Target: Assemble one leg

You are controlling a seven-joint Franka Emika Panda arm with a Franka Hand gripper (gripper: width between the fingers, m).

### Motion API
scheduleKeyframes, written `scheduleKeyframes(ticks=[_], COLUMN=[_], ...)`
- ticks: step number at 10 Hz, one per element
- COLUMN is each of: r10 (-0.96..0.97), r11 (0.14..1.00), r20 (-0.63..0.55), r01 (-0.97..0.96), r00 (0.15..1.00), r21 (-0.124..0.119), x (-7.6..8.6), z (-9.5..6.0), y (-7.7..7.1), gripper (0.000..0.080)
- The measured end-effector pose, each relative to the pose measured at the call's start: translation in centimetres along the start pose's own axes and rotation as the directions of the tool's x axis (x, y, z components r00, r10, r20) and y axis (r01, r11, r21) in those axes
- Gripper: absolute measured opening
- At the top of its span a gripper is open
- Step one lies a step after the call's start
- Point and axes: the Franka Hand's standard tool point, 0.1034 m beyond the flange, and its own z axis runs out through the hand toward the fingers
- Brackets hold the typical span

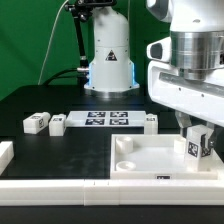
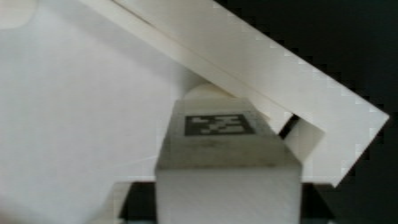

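Note:
My gripper is shut on one leg, a small white block with a black-and-white tag facing the camera. It holds the leg upright at the corner of the large white square panel on the exterior view's right; I cannot tell whether the leg touches the panel. In the wrist view the leg fills the space between the dark fingers of the gripper, with its tag visible and the panel beside it. Three more legs lie on the black table: two at the left and one behind the panel.
The marker board lies flat on the table between the loose legs. The robot base stands at the back. A white raised piece sits at the left edge, and a low white rim runs along the front.

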Motion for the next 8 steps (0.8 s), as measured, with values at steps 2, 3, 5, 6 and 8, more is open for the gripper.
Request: scheduleKeyframes(ticks=[2,3,5,6,8], r10=[-0.062,-0.074,-0.312,-0.400,-0.551], r11=[0.998,0.997,0.950,0.916,0.835], r20=[0.001,0.001,0.001,0.001,-0.001], r01=[0.062,0.074,0.312,0.400,0.551], r00=[0.998,0.997,0.950,0.916,0.835], r21=[0.000,0.000,0.000,0.000,-0.003], x=[-0.03,-0.02,0.06,0.02,-0.09], z=[0.01,-0.04,-0.03,-0.01,0.01], y=[0.00,-0.04,-0.01,-0.02,-0.05], gripper=[0.0290,0.0480,0.0613,0.0638,0.0646])
